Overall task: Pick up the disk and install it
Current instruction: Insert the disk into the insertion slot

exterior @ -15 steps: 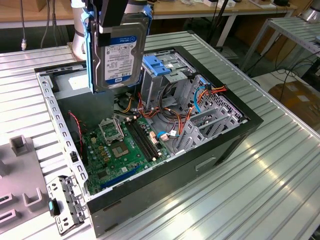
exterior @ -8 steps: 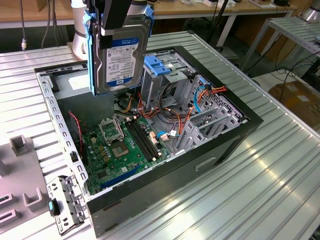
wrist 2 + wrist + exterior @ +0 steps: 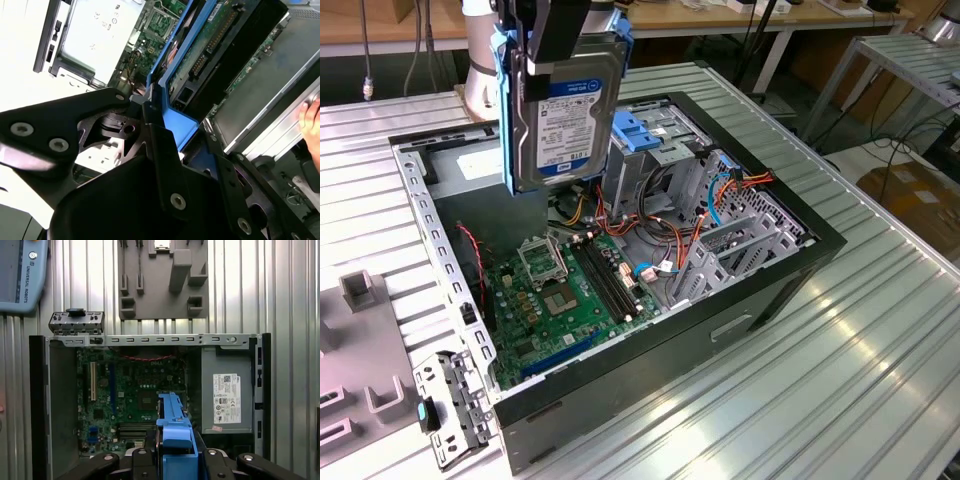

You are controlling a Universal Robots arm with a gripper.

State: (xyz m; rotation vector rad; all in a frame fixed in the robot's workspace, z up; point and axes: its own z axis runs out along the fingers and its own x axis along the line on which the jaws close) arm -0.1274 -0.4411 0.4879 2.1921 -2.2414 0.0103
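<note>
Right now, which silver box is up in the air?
The disk, with blue side rails, held by the gripper. The bigger grey power supply sits inside the case.

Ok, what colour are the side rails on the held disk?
Blue; the side rails on the disk show best in the exterior view.

Even bright light, soft shadows, second wrist view overexposed

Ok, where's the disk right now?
In the exterior view the disk hangs upright in the gripper above the open computer case, over the motherboard, to the exterior view's left of the drive cage.
</note>
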